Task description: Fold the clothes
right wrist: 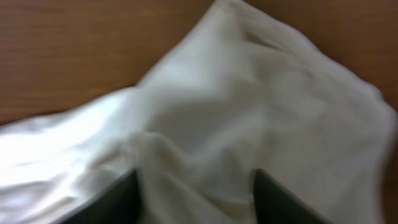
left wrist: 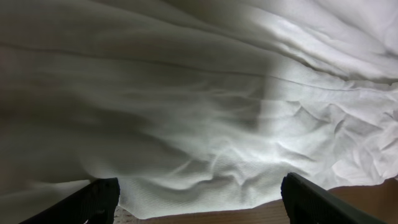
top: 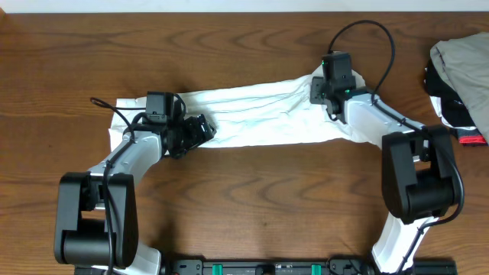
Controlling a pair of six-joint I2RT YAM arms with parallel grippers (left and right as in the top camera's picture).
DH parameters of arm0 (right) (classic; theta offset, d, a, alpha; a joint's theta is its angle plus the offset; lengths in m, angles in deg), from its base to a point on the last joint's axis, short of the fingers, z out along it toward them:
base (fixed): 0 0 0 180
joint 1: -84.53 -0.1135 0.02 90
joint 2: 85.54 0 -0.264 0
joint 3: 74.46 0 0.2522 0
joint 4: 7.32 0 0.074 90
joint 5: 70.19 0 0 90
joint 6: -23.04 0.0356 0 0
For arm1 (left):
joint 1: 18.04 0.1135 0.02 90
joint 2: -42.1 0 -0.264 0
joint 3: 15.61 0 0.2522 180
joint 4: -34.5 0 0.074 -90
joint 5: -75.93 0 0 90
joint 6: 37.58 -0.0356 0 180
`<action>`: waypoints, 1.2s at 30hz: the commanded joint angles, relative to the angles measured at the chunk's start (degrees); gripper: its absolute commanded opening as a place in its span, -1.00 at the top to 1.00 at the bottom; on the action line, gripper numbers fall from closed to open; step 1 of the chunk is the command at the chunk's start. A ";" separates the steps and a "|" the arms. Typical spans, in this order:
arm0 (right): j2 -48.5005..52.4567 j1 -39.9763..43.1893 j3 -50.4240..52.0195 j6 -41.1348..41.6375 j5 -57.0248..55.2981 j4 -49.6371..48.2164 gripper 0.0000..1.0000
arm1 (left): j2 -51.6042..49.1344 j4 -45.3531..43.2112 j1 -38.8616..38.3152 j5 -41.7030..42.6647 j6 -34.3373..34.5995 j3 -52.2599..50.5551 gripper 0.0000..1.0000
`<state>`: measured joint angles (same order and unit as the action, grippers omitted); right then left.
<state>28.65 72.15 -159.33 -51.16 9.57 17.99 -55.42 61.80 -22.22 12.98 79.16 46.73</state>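
Note:
The white T-shirt (top: 260, 114) lies in a long wrinkled band across the middle of the table, its lettering hidden. My left gripper (top: 200, 131) is low over the shirt's left part, near its front edge. In the left wrist view the jaws (left wrist: 199, 202) are wide open with white cloth (left wrist: 205, 118) and its hem between them. My right gripper (top: 319, 90) is over the shirt's upper right corner. In the right wrist view its jaws (right wrist: 196, 196) are open with a raised fold of white cloth (right wrist: 249, 112) between them.
A heap of beige-grey, black and red garments (top: 462, 72) lies at the right edge of the table. The brown wooden table (top: 252, 198) is bare in front of the shirt. The arm bases stand at the front left and front right.

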 commanded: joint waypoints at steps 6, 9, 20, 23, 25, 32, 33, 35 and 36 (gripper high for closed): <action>-0.28 1.97 -14.62 -0.42 -6.27 18.49 -0.73 | -3.58 1.33 -0.17 -2.23 -0.81 -1.46 -0.73; -0.70 1.90 -21.62 -0.42 -5.77 26.64 -0.82 | -3.58 1.36 -0.17 -2.23 -0.81 -1.46 -0.72; -0.92 -0.07 -30.25 -9.38 29.35 43.15 0.02 | -3.58 1.55 -0.17 -2.21 -1.20 -1.46 -0.73; -0.63 -0.98 -27.08 -10.56 32.94 42.66 0.78 | -3.58 1.60 -0.17 -2.19 -1.18 -1.46 -0.72; -0.63 -1.42 -24.41 -10.51 34.29 41.33 0.97 | -3.58 1.62 -0.17 -2.19 -1.05 -1.46 -0.73; -0.63 -0.04 -16.22 -5.95 34.29 37.22 0.98 | -3.58 1.60 -0.17 -1.99 0.15 -1.46 -0.72; -0.63 0.57 -15.06 -5.97 34.58 36.52 0.97 | -3.58 1.60 -0.17 -1.99 0.37 -1.46 -0.72; -0.63 1.88 -12.72 -6.14 37.31 34.67 0.97 | -3.58 1.60 -0.17 -1.97 1.18 -1.46 -0.72; -0.63 2.49 -11.78 -7.04 39.12 33.77 0.97 | -3.58 1.60 -0.17 -1.97 1.42 -1.46 -0.73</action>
<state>27.97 72.17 -173.50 -58.25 43.62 53.07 -55.57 62.15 -22.22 13.00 79.59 46.99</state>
